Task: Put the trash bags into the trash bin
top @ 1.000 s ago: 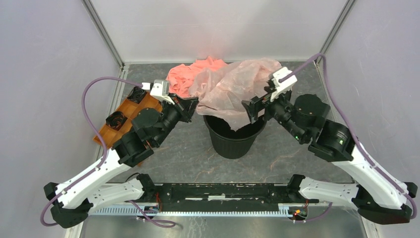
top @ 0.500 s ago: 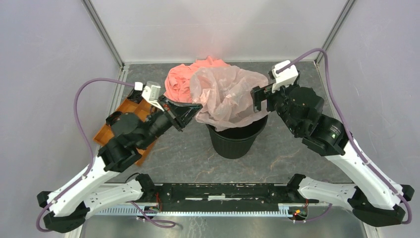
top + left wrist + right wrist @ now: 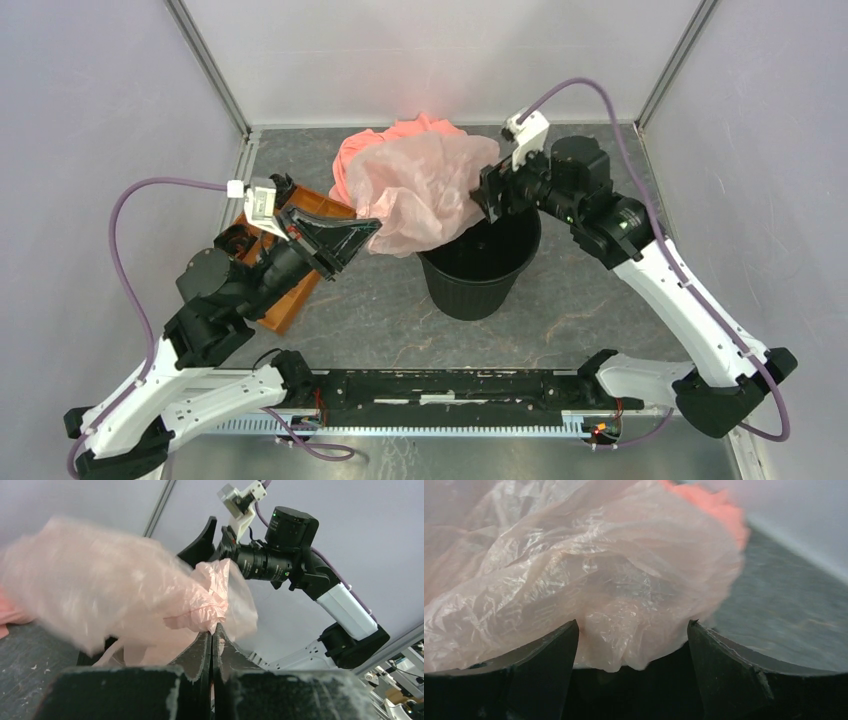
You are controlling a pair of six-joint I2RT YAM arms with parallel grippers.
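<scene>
**Pink trash bag (image 3: 410, 195) held aloft at one corner**

From above we see it billowing over the rear left rim of the black trash bin (image 3: 475, 290), with a salmon cloth (image 3: 425, 130) behind it on the desk (image 3: 590, 290). Only the left wrist view shows us the left end effector (image 3: 212, 630) clamped tight on a crumpled corner. The right wrist view alone shows the right end effector (image 3: 633, 625) spread wide, film bulging between its fingers (image 3: 544, 655), ungripped.
</scene>
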